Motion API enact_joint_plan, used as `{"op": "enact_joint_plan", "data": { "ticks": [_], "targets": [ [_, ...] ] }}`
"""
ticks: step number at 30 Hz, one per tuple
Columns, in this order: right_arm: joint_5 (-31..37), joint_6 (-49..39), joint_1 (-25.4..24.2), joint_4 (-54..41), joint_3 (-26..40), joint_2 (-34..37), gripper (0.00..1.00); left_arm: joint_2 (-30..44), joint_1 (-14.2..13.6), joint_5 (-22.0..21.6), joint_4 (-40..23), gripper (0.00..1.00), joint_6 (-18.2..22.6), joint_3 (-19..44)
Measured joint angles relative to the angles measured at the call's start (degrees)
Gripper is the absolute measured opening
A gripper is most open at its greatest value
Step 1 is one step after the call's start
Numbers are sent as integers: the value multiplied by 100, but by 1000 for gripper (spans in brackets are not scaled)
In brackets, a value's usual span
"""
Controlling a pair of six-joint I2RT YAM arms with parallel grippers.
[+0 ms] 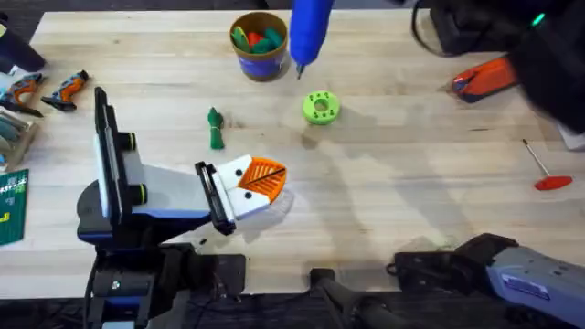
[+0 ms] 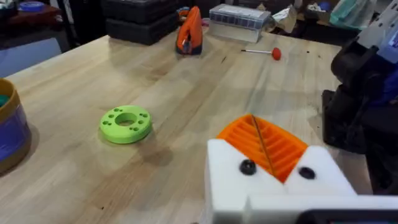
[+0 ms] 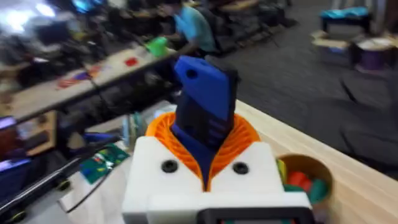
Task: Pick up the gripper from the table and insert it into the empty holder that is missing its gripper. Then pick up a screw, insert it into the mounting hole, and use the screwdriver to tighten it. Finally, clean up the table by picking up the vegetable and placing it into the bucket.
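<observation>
My left gripper [image 1: 272,175] lies low over the table's middle, shut and holding nothing. In the left wrist view its two white mounts [image 2: 273,186] both carry orange ribbed tips [image 2: 264,140] pressed together, each with a dark screw [image 2: 247,167]. My right gripper [image 3: 205,149] is shut on the blue screwdriver [image 3: 202,99]. From overhead the screwdriver [image 1: 311,27] hangs at the far edge with its bit pointing down beside the bucket [image 1: 260,55]. The green vegetable [image 1: 215,128] lies on the table between the bucket and my left gripper.
The bucket holds red, green and orange toys. A green disc [image 1: 320,107] sits right of the vegetable. A red-handled tool [image 1: 547,172] and an orange-black object [image 1: 484,78] lie at the right. Small tools [image 1: 66,90] lie at the far left.
</observation>
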Motion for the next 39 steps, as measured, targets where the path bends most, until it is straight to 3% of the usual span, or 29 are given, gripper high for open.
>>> {"op": "enact_joint_plan", "data": {
  "ticks": [4, 7, 21, 30, 39],
  "targets": [
    [-697, 567, 33, 1604, -663, 32, 27, 0, -2, -2, -2, 6, 2, 0],
    [-1162, 898, 170, 2176, -859, 53, 27, 0, 0, 0, -2, 5, 2, 0],
    [-2138, 1106, 999, 3164, -914, 585, 27, 0, 0, 0, 0, 5, 2, 0],
    [-2293, 1012, 1348, 3356, -925, 875, 27, 0, 0, -2, 0, 5, 2, 0],
    [-2319, 341, 1684, 3388, -925, 875, 27, 0, 0, -2, 0, 5, 0, 0]
  ]
}}
